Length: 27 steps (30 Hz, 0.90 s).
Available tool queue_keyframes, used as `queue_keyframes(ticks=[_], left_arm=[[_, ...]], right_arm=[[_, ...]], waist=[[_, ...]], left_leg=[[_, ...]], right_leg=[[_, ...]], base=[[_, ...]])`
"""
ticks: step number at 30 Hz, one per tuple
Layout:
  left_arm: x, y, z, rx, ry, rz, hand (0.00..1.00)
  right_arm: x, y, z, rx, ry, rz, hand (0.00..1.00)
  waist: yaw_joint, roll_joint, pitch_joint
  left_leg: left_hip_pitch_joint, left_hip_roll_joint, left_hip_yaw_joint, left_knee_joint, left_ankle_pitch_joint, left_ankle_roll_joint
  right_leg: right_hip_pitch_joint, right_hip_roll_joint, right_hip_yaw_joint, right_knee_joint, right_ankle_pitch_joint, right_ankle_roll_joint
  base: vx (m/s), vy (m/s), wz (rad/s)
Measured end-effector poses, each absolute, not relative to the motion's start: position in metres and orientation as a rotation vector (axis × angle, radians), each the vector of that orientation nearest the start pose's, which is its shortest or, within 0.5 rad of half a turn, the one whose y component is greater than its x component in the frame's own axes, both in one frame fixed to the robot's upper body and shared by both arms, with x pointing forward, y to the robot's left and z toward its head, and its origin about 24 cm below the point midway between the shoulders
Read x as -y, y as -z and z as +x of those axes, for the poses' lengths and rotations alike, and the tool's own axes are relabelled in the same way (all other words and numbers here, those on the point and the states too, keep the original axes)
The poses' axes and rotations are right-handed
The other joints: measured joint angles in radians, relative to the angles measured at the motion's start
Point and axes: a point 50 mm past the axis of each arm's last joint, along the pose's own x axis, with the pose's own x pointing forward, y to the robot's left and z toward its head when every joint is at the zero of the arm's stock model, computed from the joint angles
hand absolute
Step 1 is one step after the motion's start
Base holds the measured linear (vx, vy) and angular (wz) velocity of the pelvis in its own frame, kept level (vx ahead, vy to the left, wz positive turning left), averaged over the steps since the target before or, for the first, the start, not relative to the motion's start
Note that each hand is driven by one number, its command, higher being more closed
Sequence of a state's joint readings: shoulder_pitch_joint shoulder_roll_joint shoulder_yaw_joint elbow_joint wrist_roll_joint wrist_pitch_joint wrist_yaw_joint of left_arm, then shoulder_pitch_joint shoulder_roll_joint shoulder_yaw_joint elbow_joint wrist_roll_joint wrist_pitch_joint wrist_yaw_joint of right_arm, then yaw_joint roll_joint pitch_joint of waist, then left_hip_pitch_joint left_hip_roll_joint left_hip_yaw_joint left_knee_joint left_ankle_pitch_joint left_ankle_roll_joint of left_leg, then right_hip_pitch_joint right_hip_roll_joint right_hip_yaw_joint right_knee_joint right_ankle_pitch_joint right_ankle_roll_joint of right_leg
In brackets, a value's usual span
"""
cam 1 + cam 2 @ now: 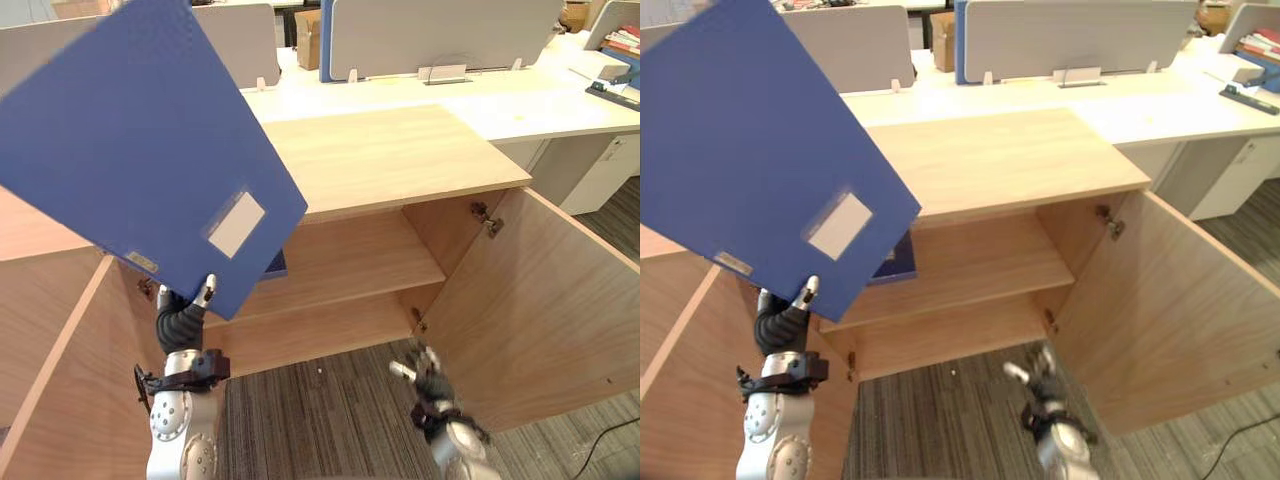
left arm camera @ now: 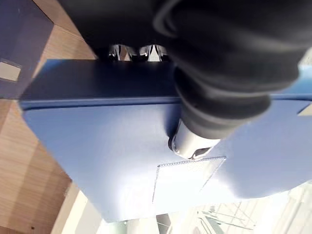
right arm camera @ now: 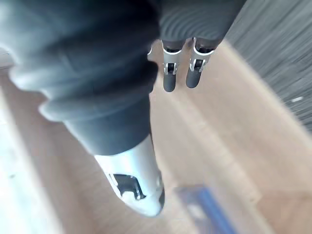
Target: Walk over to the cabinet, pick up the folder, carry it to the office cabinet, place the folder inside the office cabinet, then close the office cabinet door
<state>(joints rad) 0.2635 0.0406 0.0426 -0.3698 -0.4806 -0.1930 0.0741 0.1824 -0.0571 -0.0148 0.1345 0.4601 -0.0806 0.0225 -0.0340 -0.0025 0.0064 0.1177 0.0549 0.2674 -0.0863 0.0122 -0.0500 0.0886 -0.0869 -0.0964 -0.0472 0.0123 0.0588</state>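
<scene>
A large blue folder [image 1: 140, 150] with a white label is held up and tilted in front of the open wooden office cabinet [image 1: 390, 160]. My left hand [image 1: 180, 320] grips its lower corner from below. In the left wrist view the thumb [image 2: 192, 141] presses on the folder's face [image 2: 107, 156] and the fingers curl over its edge. My right hand [image 1: 430, 385] hangs low over the carpet near the cabinet's right door [image 1: 540, 310], holding nothing; its fingers [image 3: 178, 73] are straight. Both cabinet doors stand open, and the middle shelf [image 1: 350, 260] is in plain view.
A flat blue item [image 1: 275, 265] lies on the shelf's left part, partly behind the folder. The left door [image 1: 60, 370] swings out beside my left arm. White desks with grey partitions [image 1: 440, 30] stand behind the cabinet. Grey carpet [image 1: 330, 400] lies in front.
</scene>
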Motion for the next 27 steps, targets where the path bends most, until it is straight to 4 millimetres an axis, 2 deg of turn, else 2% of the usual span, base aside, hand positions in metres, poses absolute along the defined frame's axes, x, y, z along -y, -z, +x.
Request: queue_keyframes(ticks=[1, 2, 3, 5, 9, 11, 14, 18, 21, 27], left_arm=[[-0.19, -0.088, 0.196, 0.317, -0.178, -0.421, 1.0], [-0.189, -0.09, 0.196, 0.325, -0.17, -0.418, 1.0], [-0.189, -0.09, 0.196, 0.328, -0.164, -0.417, 1.0], [-0.186, -0.09, 0.196, 0.33, -0.137, -0.417, 1.0], [-0.177, -0.09, 0.197, 0.33, -0.077, -0.43, 1.0], [-0.172, -0.09, 0.198, 0.329, -0.055, -0.442, 1.0], [-0.168, -0.091, 0.198, 0.326, -0.041, -0.411, 1.0], [-0.149, -0.091, 0.2, 0.313, 0.041, -0.397, 1.0], [-0.14, -0.091, 0.2, 0.304, 0.09, -0.399, 1.0], [-0.137, -0.089, 0.199, 0.285, 0.134, -0.371, 1.0]], right_arm=[[0.177, 0.011, 0.21, -0.158, 0.111, 0.402, 0.0], [0.173, -0.015, 0.221, -0.036, 0.066, 0.422, 0.0], [0.171, -0.027, 0.225, 0.017, 0.04, 0.43, 0.0], [0.158, -0.071, 0.24, 0.205, -0.078, 0.454, 0.0], [0.138, -0.123, 0.255, 0.42, -0.25, 0.445, 0.0], [0.136, -0.139, 0.262, 0.475, -0.299, 0.448, 0.0], [0.129, -0.153, 0.269, 0.505, -0.379, 0.454, 0.0], [0.121, -0.171, 0.289, 0.511, -0.489, 0.44, 0.0], [0.12, -0.178, 0.303, 0.493, -0.518, 0.426, 0.0], [0.124, -0.184, 0.324, 0.428, -0.55, 0.256, 0.0]], waist=[[0.002, 0.0, 0.002], [0.006, 0.0, 0.005], [0.006, 0.0, 0.006], [0.007, 0.003, 0.01], [0.021, 0.003, 0.01], [0.028, 0.002, 0.01], [0.031, 0.002, 0.01], [0.035, 0.002, 0.01], [0.038, 0.002, 0.01], [0.042, 0.003, 0.01]], left_leg=[[0.002, 0.0, 0.0, 0.0, 0.0, 0.0], [0.004, 0.0, 0.0, 0.0, 0.0, 0.0], [0.005, 0.0, 0.0, 0.0, 0.0, 0.0], [0.006, -0.001, -0.001, 0.0, 0.002, 0.002], [0.006, -0.004, -0.002, 0.0, 0.006, 0.001], [0.006, -0.004, -0.004, 0.0, 0.007, 0.002], [0.006, -0.004, -0.005, 0.0, 0.007, 0.002], [0.007, -0.004, -0.008, 0.0, 0.009, 0.005], [0.008, -0.004, -0.01, 0.0, 0.013, 0.005], [0.007, -0.005, -0.017, 0.0, 0.021, 0.006]], right_leg=[[0.001, 0.0, 0.0, 0.002, 0.0, 0.0], [0.0, 0.0, 0.0, 0.006, 0.0, 0.0], [0.0, -0.001, 0.0, 0.006, -0.001, 0.001], [-0.001, -0.001, 0.001, 0.012, -0.001, 0.002], [-0.001, 0.0, 0.0, 0.013, -0.001, 0.002], [0.0, 0.0, -0.001, 0.013, -0.001, 0.002], [0.001, 0.0, -0.003, 0.015, -0.001, 0.002], [0.001, -0.002, -0.007, 0.022, -0.001, 0.002], [0.0, -0.002, -0.008, 0.025, -0.001, 0.002], [0.0, -0.002, -0.01, 0.032, -0.001, 0.002]], base=[[-0.06, -0.01, -0.02], [-0.09, -0.011, -0.01], [-0.09, -0.01, -0.01], [-0.08, -0.012, 0.0], [-0.05, -0.013, 0.01], [-0.02, -0.007, 0.01], [0.0, 0.0, 0.0], [-0.04, -0.011, 0.02], [-0.05, -0.012, 0.02], [-0.06, -0.015, 0.03]])
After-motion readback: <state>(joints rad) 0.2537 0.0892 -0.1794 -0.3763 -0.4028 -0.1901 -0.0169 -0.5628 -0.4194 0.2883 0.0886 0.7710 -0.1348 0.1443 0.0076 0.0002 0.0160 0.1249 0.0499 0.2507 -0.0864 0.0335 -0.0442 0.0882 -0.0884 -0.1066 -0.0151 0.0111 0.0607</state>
